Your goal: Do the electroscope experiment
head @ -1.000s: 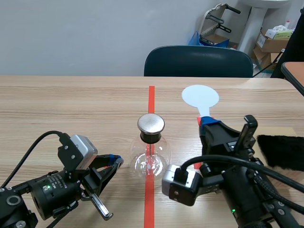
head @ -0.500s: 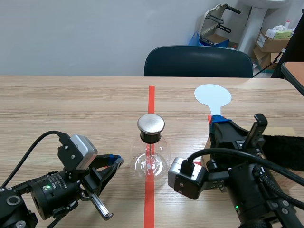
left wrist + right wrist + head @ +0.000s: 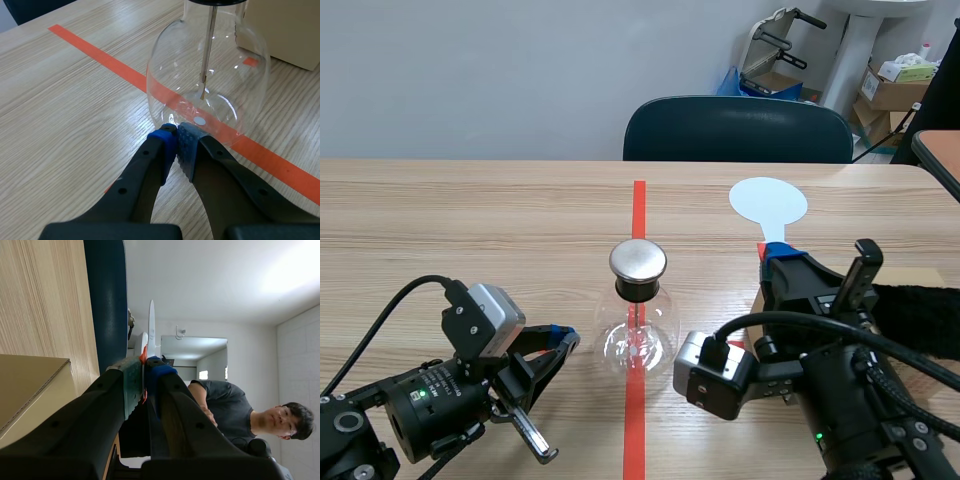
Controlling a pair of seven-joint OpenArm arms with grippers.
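The right gripper (image 3: pixel 775 256) is clamped on the red stem of a pale round-headed paddle (image 3: pixel 768 203), whose disc is held out flat in front of it, right of the tape line. The left gripper (image 3: pixel 176 140) has its pads pressed together with nothing between them, tips just beside the glass bulb of the electroscope (image 3: pixel 637 325). The electroscope stands on the tape line, nearer the table's (image 3: pixel 470 220) near edge. A black fur cloth (image 3: pixel 915 315) lies at the right edge.

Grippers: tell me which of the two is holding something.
The right gripper: it is clamped on the stem of the white paddle. The left gripper is shut on nothing, low on the table beside the glass flask.
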